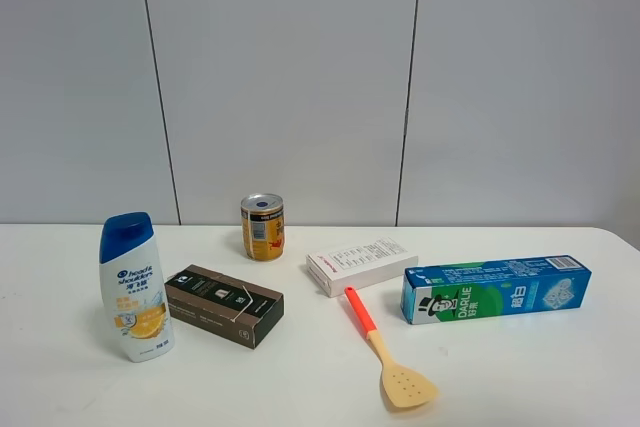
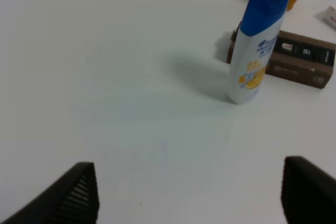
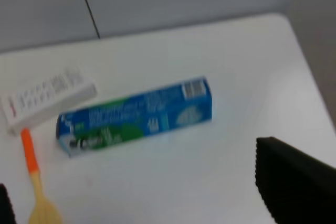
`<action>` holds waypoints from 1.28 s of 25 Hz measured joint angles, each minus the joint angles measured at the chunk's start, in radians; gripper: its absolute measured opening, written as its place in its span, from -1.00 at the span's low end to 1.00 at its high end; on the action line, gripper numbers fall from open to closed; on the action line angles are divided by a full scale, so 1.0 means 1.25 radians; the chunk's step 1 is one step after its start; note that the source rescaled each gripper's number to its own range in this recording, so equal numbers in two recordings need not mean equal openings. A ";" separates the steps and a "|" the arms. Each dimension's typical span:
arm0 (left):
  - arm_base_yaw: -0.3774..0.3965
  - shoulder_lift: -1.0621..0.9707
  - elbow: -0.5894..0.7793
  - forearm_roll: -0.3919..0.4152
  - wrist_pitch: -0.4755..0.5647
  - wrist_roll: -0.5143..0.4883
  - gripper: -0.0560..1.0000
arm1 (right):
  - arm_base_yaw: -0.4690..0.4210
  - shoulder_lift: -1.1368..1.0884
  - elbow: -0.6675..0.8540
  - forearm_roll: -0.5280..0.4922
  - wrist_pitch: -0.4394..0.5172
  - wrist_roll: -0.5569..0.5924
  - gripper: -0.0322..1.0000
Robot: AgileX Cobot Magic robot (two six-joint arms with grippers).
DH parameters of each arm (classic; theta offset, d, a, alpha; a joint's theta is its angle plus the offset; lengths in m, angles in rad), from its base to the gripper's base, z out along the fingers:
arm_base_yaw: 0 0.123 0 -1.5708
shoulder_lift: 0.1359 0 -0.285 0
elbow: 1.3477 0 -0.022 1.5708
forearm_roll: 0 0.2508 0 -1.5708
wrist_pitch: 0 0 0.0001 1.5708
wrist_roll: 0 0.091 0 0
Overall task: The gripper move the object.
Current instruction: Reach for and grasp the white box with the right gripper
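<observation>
Spatula (image 1: 388, 347): front of the table (image 1: 300, 387), orange handle tip right at the white box (image 1: 360, 265), maybe touching, hard to call.
White box: flat, mid-table, between can (image 1: 262, 227) and toothpaste box (image 1: 495, 289); nothing grips it.
Left gripper (image 2: 191, 192): fingers spread wide, empty, over bare table, bottle (image 2: 256, 45) and brown box (image 2: 302, 59) ahead.
Right gripper (image 3: 142, 198): blurry, but spread wide, empty, high above the table, well short of the toothpaste box.

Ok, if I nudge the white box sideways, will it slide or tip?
Likely slides rather than tips: the white box lies flat and low on the smooth table. Thin cardboard, so probably light and dentable under a hard squeeze. The spatula handle ends by its front edge and may get dragged.
</observation>
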 joint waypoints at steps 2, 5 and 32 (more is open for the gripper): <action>0.000 0.000 0.000 0.000 0.000 0.000 1.00 | 0.000 0.126 -0.086 0.029 -0.050 -0.092 0.33; 0.000 0.000 0.000 0.000 0.000 0.000 1.00 | 0.020 0.317 -0.242 0.071 -0.067 -0.238 0.33; 0.000 0.000 0.000 0.000 0.000 0.000 1.00 | 0.338 1.291 -0.886 -0.197 0.111 -0.653 0.18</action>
